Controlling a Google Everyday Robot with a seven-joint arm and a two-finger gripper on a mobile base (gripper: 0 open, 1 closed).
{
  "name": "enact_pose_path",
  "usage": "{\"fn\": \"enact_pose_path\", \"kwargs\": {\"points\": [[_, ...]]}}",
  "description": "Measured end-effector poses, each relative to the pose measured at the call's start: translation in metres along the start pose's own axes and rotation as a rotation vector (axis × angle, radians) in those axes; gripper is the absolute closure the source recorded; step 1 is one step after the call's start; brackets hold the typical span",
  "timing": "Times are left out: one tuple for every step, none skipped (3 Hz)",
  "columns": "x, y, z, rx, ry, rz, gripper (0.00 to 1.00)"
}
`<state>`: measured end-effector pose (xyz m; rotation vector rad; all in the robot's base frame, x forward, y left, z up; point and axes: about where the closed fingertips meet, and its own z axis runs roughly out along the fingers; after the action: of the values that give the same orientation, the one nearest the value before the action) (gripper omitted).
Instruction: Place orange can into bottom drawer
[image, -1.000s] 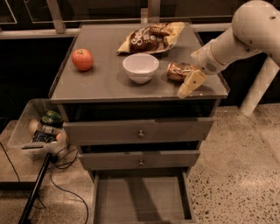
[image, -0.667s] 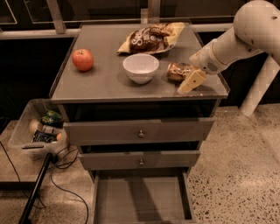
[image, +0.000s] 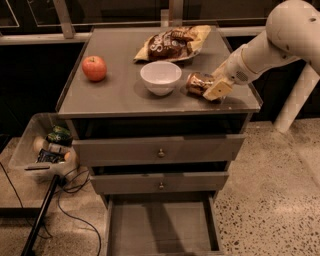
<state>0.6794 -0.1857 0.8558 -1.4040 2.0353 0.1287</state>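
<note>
1 bowl (image: 160, 77) just left of orange can (image: 197, 83); tool (image: 212, 88) at its right

Near the counter's (image: 115, 95) right edge: end effector (image: 211, 88) by orange can (image: 198, 82), white bowl (image: 160, 76) just left, snack bag (image: 172, 42) behind; bottom drawer (image: 160, 225) open below.

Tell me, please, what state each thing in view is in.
Orange can: looks tipped on its side on the cabinet top, against the gripper.
Gripper: at the can's right side, low over the top.
Bottom drawer: pulled open.
Top drawer and middle drawer: pushed in or nearly so.
Bowl: upright, looks empty.
Snack bag: lying flat.
Apple: whole, sitting upright.
</note>
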Motion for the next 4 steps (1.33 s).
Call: {"fn": "enact_pose_path", "kwargs": {"points": [[0.0, 0.0, 0.0, 0.0, 0.0, 0.0, 0.87], [0.0, 0.0, 0.0001, 0.0, 0.0, 0.0, 1.0], [0.0, 0.0001, 0.0001, 0.0, 0.0, 0.0, 1.0], [-0.0008, 0.0036, -0.0098, 0.02, 0.012, -0.017, 1.0]]}}
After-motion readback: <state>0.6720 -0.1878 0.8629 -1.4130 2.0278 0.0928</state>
